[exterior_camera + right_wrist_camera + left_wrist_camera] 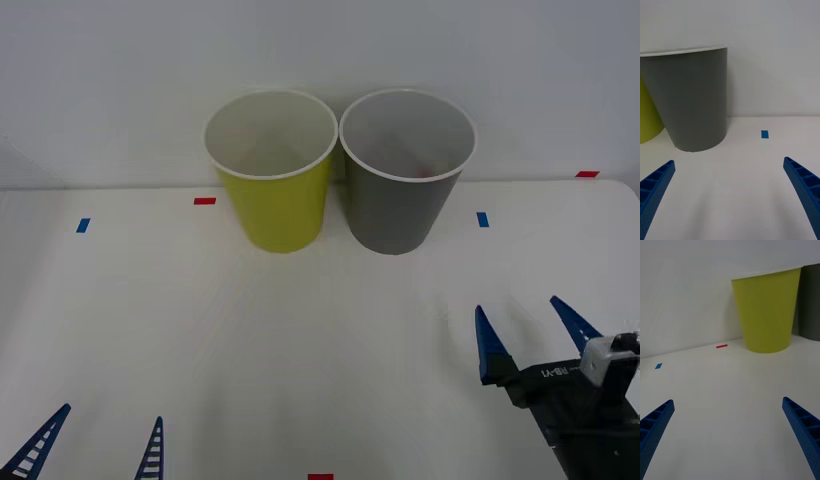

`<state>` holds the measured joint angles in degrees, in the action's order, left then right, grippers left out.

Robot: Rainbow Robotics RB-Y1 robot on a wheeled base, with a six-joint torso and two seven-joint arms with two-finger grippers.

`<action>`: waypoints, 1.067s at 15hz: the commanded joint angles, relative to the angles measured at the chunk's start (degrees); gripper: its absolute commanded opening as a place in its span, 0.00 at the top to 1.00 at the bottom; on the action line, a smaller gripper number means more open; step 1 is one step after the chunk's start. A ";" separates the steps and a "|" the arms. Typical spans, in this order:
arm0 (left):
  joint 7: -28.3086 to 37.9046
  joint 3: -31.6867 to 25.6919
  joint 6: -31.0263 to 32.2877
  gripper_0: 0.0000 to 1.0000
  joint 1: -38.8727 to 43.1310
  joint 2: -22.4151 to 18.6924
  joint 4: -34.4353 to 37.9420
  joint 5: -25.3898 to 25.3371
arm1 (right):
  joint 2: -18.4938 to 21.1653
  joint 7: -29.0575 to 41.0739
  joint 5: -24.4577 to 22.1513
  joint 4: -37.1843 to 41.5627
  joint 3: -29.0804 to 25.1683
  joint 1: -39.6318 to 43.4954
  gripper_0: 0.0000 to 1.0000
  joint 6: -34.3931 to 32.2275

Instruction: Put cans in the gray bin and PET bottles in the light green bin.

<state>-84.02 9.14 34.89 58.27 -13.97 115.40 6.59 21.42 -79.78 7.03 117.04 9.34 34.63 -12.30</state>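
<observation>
The light green bin (280, 205) and the gray bin (400, 210) stand upright side by side at the back of the white table, green on the left. A faint red patch (425, 170) shows inside the gray bin; I cannot tell if it is a can. PET bottles are out of view. My right gripper (516, 305) is open and holds nothing, at the front right, short of the gray bin (692, 101). My left gripper (110, 415) is open and holds nothing, low at the front left, facing the light green bin (767, 311).
Small tape marks lie on the table: blue (83, 225) and red (204, 201) at the left, blue (483, 219) and red (587, 174) at the right, red (320, 477) at the front edge. A white wall rises right behind the bins.
</observation>
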 commanded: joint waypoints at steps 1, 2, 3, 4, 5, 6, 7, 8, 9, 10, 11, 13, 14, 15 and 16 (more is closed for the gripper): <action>0.00 0.00 0.00 0.00 0.00 0.00 0.00 0.00 | -1.38 2.62 -6.76 -1.81 -1.34 0.53 0.00 -2.12; 0.00 0.00 0.00 0.00 0.00 0.00 0.00 0.00 | -2.00 6.13 -10.72 -4.62 -2.13 0.26 0.00 -5.81; 0.00 0.00 0.00 0.00 0.00 0.00 0.00 0.00 | -2.44 8.68 -13.27 -6.65 -2.83 0.09 0.00 -8.71; 0.00 0.00 0.00 0.00 0.00 0.00 0.00 0.00 | -2.96 11.49 -15.55 -7.96 -3.45 0.44 0.00 -11.43; 0.00 0.00 0.00 0.00 0.00 0.00 0.00 0.00 | -3.84 15.01 -18.72 -9.02 -4.77 1.76 0.00 -14.69; 0.00 0.00 0.00 0.00 0.00 0.00 0.00 0.00 | -4.81 17.64 -21.88 -9.11 -6.17 3.51 0.00 -16.88; 0.00 0.00 0.00 0.00 0.00 0.00 0.00 0.00 | -5.69 18.00 -23.55 -9.11 -7.67 5.01 0.00 -18.73; 0.00 0.00 0.00 0.00 0.00 0.00 0.00 0.00 | -5.60 17.38 -23.55 -9.11 -8.37 6.68 0.00 -20.05; 0.00 0.00 0.00 0.00 0.00 0.00 0.00 0.00 | -5.07 16.77 -22.93 -9.11 -8.46 8.17 0.00 -21.28; 0.00 0.00 0.00 0.00 0.00 0.00 0.00 0.00 | -4.81 16.15 -22.41 -9.11 -8.46 9.23 0.00 -22.42; 0.00 0.00 0.00 0.00 0.00 0.00 0.00 0.00 | -4.63 12.46 -21.09 -9.11 -8.46 11.25 0.00 -24.09; 0.00 0.00 0.00 0.00 0.00 0.00 0.00 0.00 | -4.63 7.01 -19.07 -9.11 -8.46 14.32 0.00 -26.90; 0.00 0.00 0.00 0.00 0.00 0.00 0.00 0.00 | -4.55 6.04 -18.45 -9.11 -8.28 16.17 0.00 -28.22; 0.00 0.00 0.00 0.00 0.00 0.00 0.00 0.00 | -4.55 6.04 -18.19 -9.11 -7.93 18.10 0.00 -29.54; 0.00 0.00 0.00 0.00 0.00 0.00 0.00 0.00 | -4.63 6.39 -17.57 -9.11 -7.49 19.51 0.00 -30.86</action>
<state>-84.02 9.14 34.89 58.27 -13.97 115.40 6.59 16.82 -73.50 -11.29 107.92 1.35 52.60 -41.73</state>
